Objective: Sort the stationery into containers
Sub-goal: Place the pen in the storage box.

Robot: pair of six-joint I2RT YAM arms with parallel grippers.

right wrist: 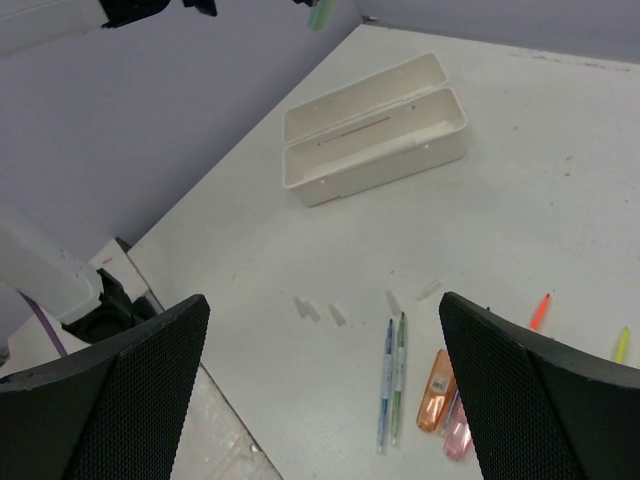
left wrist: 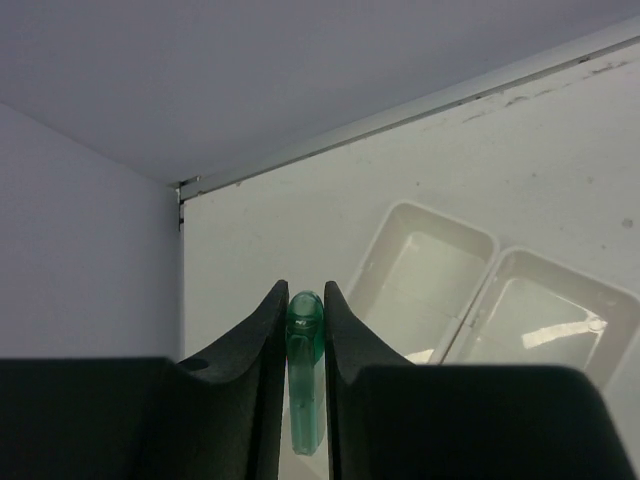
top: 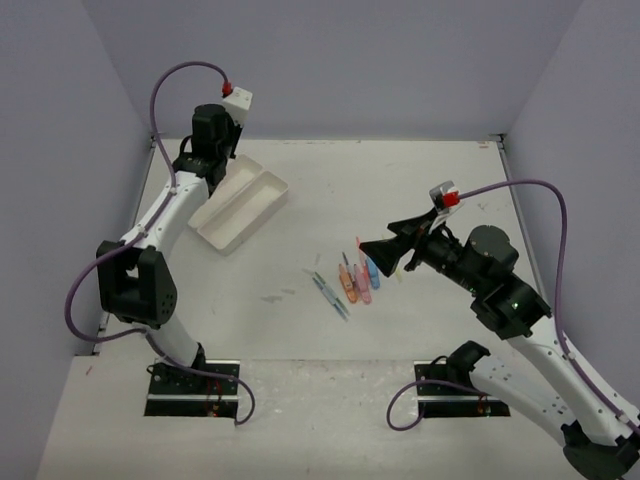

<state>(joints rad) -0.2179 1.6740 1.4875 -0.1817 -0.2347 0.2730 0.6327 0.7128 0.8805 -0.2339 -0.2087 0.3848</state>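
Note:
My left gripper (left wrist: 305,300) is shut on a green stubby marker (left wrist: 305,350) and holds it in the air by the far left end of the two white trays (top: 240,205); both trays show in its wrist view (left wrist: 425,285). The marker also shows at the top of the right wrist view (right wrist: 320,15). My right gripper (top: 385,250) is wide open and empty above the loose stationery: an orange marker (right wrist: 437,390), a pink marker (right wrist: 458,435), a blue pen (right wrist: 385,385) and a green pen (right wrist: 398,375). A blue marker (top: 371,268) lies beside them.
A thin orange pen (right wrist: 540,312) and a yellow one (right wrist: 622,345) lie further right. Small clear caps (right wrist: 305,310) are scattered left of the pens. Purple walls close the table on the left, back and right. The left arm's base (top: 190,380) stands at the near edge.

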